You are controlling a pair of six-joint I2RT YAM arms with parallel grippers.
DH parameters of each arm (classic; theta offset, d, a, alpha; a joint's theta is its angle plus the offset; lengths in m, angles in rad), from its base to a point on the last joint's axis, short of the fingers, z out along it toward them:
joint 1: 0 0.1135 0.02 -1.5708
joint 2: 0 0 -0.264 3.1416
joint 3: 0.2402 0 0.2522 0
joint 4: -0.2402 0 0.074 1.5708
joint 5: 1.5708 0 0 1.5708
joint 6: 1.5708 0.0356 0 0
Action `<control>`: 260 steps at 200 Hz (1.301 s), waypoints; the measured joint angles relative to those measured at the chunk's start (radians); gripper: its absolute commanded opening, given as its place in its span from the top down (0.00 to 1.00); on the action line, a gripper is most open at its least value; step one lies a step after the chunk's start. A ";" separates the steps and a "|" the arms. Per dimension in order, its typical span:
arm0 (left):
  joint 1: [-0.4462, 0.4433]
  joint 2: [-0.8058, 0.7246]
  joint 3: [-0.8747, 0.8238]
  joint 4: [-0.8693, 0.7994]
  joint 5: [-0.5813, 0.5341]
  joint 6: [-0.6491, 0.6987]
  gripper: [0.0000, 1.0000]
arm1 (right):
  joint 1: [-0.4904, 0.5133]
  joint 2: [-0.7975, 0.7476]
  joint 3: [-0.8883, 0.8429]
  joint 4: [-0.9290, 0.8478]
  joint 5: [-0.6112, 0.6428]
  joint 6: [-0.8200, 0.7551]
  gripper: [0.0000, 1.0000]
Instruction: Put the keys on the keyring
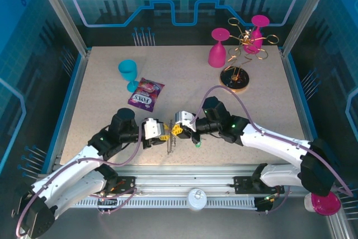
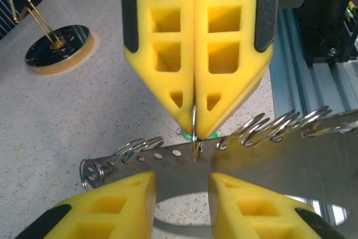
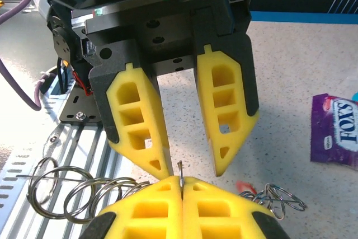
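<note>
Keyring: the keyring (image 2: 268, 163), a flat grey plate edged with wire rings (image 2: 268, 127), sits between the two grippers near the front of the worktop (image 1: 184, 82).
Right jaws: I see the right gripper (image 2: 193, 131) pressed closed on a thin split ring (image 3: 180, 170) at the keyring's edge.
Left jaws: the left gripper (image 3: 193, 167) is partly spread, with bare worktop showing between its fingers.
Keys: the green tag (image 1: 197, 144) lies just beside the right jaws. The red tag (image 3: 243, 186) is only a blur, probably on the worktop nearby.
</note>
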 measured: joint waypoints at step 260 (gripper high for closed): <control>0.000 0.021 -0.002 0.064 0.052 -0.050 1.00 | 0.017 0.013 0.002 -0.004 0.056 -0.031 0.80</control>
